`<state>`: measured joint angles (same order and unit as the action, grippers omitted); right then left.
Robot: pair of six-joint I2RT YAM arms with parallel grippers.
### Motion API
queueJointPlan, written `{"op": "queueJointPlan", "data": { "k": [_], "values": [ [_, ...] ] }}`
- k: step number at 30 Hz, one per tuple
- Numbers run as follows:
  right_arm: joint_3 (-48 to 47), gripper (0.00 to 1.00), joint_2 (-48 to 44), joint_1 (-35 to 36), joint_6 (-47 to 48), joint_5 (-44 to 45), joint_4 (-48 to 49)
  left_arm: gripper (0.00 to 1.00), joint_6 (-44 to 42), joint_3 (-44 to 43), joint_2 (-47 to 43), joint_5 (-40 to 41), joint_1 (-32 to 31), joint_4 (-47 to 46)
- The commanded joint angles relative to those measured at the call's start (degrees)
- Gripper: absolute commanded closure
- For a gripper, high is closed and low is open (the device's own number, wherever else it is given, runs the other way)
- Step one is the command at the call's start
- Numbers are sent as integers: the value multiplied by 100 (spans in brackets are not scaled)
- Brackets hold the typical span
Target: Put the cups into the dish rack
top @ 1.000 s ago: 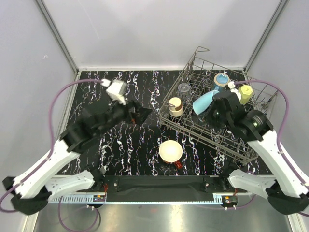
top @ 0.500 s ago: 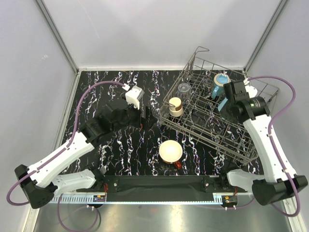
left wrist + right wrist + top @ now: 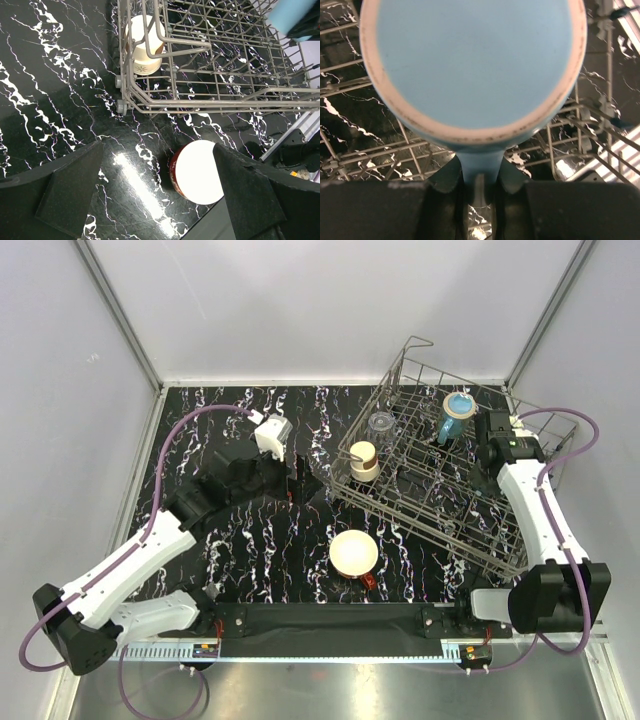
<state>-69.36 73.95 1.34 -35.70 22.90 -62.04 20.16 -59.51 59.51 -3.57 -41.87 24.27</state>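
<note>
The wire dish rack (image 3: 430,530) stands at the right of the table. My right gripper (image 3: 479,182) is shut on the handle of a light-blue cup (image 3: 470,60), whose base fills the right wrist view above the rack's wires (image 3: 370,150). From above, that cup is mostly hidden under my right wrist (image 3: 492,448). In the rack stand a teal cup (image 3: 456,412), a clear tumbler (image 3: 381,424) and a cream-brown cup (image 3: 363,460). A red mug (image 3: 353,552) with a pale inside sits on the table. My left gripper (image 3: 160,192) hangs open above the table, the red mug (image 3: 197,172) near its right finger.
The rack's near corner (image 3: 122,97) lies just beyond my left gripper (image 3: 300,480). Purple cables (image 3: 190,425) loop from both arms. Grey walls enclose the dark marbled table (image 3: 250,540) on three sides. A black bar (image 3: 320,618) runs along its near edge.
My right arm has carried the light-blue cup from the rack's middle toward its right side. My left arm has come down lower, near the rack's corner, with its gripper still open.
</note>
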Motion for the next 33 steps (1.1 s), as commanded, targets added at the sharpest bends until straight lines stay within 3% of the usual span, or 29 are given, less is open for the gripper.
{"op": "queueJointPlan", "data": {
  "k": [1,18,33],
  "values": [
    [1,100,-109,-2,257,75,955,1,49,-26,-9,-196,38,-292],
    [388,100,251,-3,415,444,1669,1,49,-17,8,-197,47,-283],
    [1012,100,831,-11,213,-145,2030,1,23,0,96,-310,65,-274]
  ]
}}
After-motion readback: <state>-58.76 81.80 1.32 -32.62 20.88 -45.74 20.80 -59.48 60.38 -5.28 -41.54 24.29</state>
